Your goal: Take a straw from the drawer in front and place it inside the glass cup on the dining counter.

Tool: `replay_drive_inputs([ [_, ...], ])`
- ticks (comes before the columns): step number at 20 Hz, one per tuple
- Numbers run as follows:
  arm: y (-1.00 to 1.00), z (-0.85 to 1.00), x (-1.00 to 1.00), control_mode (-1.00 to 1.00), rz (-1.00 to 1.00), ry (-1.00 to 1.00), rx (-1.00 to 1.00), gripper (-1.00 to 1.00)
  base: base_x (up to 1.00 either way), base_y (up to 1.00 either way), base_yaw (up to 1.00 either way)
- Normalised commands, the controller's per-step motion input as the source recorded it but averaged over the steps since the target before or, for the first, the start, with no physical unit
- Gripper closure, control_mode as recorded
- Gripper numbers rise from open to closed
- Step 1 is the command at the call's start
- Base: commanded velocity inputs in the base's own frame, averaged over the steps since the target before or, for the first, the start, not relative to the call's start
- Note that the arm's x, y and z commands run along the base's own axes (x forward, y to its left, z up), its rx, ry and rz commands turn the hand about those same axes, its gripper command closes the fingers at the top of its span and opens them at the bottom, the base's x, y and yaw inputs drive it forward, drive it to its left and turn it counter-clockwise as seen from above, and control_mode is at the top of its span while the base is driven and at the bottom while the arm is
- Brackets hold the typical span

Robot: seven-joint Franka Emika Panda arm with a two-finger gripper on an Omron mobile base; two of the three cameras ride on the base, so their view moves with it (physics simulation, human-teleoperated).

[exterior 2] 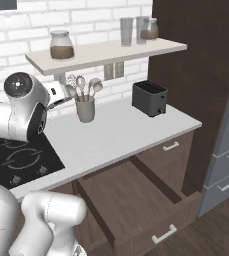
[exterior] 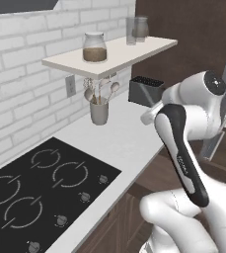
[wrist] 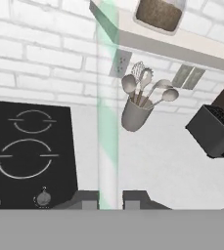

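Done: we have the straw (wrist: 107, 122) pinched in our closed gripper (wrist: 108, 199), drawer (exterior 2: 136, 200) left open | Left: find cup, drop straw in.

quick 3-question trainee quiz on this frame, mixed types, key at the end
1. True or false: the dark brown wooden drawer under the white worktop stands open.
2. What is clamped between the fingers of the gripper in the hand view?
A) a spoon
B) the thin pale whitish-green straw
C) nothing
3. Fill in: the grey utensil holder stands between the black four-ring hob and the black ____.

Key: 1 true; 2 B; 3 toaster.
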Motion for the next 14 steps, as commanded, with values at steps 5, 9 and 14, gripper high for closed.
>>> replay_drive_inputs([
  [5, 0.18, 0.01, 0.0, -1.0, -0.05, -0.05, 0.1, 1.0, 0.0, 0.0, 0.0],
  [9, 0.0, 0.0, 0.0, -1.0, -0.02, -0.02, 0.05, 1.0, 0.0, 0.0, 0.0],
  [14, 0.0, 0.01, -0.06, -1.0, 0.0, 0.0, 0.01, 1.0, 0.0, 0.0, 0.0],
])
